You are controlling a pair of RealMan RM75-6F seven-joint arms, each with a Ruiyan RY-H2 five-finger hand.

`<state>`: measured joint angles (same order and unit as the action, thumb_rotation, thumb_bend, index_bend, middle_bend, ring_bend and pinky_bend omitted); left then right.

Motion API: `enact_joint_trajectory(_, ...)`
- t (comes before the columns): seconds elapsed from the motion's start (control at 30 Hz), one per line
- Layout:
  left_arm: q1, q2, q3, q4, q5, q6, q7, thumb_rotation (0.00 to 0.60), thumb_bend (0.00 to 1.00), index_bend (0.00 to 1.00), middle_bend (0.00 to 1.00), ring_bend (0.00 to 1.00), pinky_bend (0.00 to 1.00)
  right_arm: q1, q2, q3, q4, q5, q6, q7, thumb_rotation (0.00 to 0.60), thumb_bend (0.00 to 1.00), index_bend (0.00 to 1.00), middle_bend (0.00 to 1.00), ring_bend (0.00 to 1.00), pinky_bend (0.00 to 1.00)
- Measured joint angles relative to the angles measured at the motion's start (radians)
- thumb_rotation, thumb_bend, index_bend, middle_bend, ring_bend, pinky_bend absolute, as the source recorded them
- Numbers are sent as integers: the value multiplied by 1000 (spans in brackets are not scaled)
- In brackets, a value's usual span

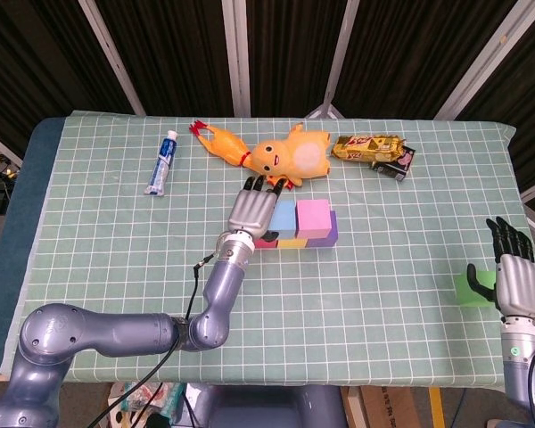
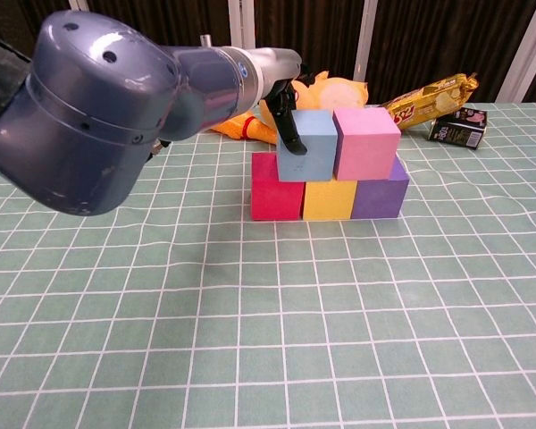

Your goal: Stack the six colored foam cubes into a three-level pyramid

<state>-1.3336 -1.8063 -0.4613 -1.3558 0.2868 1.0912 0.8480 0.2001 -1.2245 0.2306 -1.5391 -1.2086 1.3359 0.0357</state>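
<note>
Head view: our left hand (image 1: 252,207) lies against the blue cube (image 1: 281,215), pink cube (image 1: 313,217) beside it on the top row; whether it's gripping, can't tell. Right hand (image 1: 512,276) open by the green cube (image 1: 467,289) at the worktop (image 1: 116,267) edge. Chest view: we judge blue should be seated square on red cube (image 2: 277,188) and yellow cube (image 2: 330,198) w/o nudging pink, then let go gently.
</note>
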Motion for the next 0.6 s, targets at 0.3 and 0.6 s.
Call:
enact_joint_trajectory(0.3,0,0,-1,-4,1,5,0,600,363,0,424,33,30,0,0,0,-1,0,-1,-1,600,468,0,0,0,0)
enact_joint_trajectory(0.6,5,5,1,-12,-1,11,5,600,362,0,423,33,30,0,0,-1,-3,1,-1,-2,600,467,0,0,0,0)
